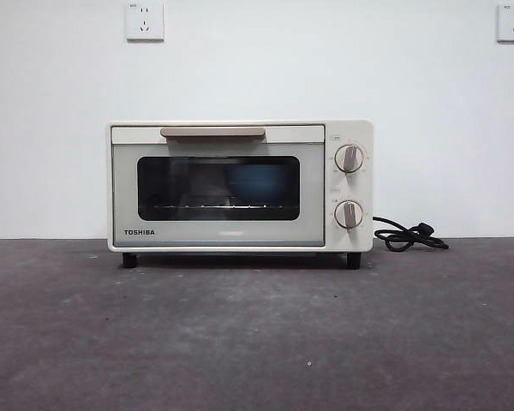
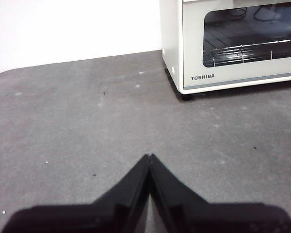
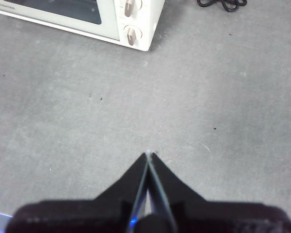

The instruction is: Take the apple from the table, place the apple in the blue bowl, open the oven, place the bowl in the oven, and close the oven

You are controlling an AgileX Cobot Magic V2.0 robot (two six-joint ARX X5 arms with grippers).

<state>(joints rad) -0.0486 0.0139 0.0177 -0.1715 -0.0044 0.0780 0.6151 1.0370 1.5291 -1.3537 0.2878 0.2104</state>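
The cream-white oven [image 1: 240,187] stands at the back of the dark grey table [image 1: 257,334] with its glass door shut. Through the glass I make out the blue bowl [image 1: 259,181] resting on the wire rack inside. The apple does not show; the dim glass hides whatever is in the bowl. My left gripper [image 2: 149,156] hovers shut over bare table, short of the oven's [image 2: 233,43] left front corner. My right gripper [image 3: 148,154] is also shut, holding nothing, over the table in front of the oven's [image 3: 87,17] knob side. Neither arm appears in the front view.
The oven's black cord [image 1: 409,235] lies coiled on the table to its right, against the white wall. Two wall sockets [image 1: 144,20] sit high on the wall. The beige bar handle [image 1: 212,132] runs along the door's top.
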